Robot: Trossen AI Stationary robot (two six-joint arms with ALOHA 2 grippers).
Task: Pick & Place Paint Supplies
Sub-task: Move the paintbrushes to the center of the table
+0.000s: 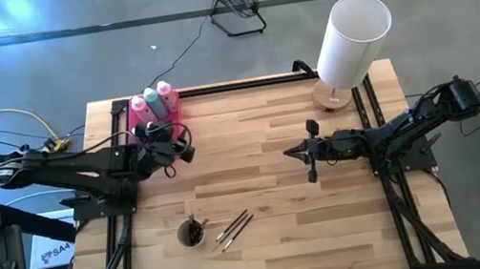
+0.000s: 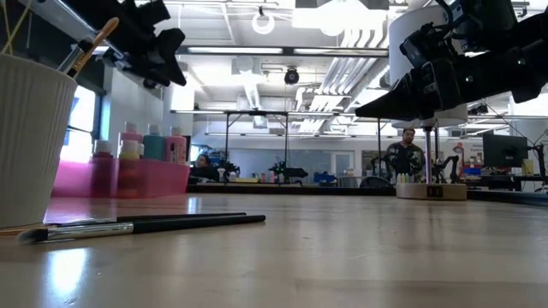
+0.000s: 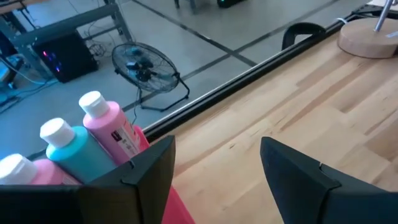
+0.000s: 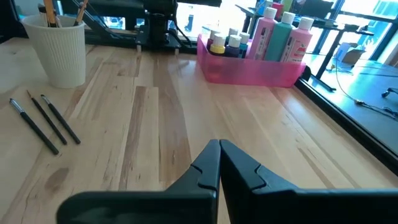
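Observation:
Two pink squeeze bottles (image 3: 113, 132) and a teal one (image 3: 76, 148), all white-capped, stand upright in the pink tray (image 1: 144, 128) at the table's far left, with tiny paint pots (image 4: 227, 45) beside them. Three dark-handled brushes (image 1: 234, 229) lie flat on the wood near the front. A white ribbed cup (image 1: 191, 232) next to them holds more brushes. My left gripper (image 1: 183, 149) hangs open and empty above the table, just beside the tray. My right gripper (image 1: 291, 152) is shut on nothing, over the table's middle right.
A big white cylinder lampshade (image 1: 353, 39) on a round wooden base (image 3: 370, 37) stands at the far right corner. A black rail (image 3: 249, 74) runs along the far edge. Bare wood lies between the two grippers. People sit in the room beyond.

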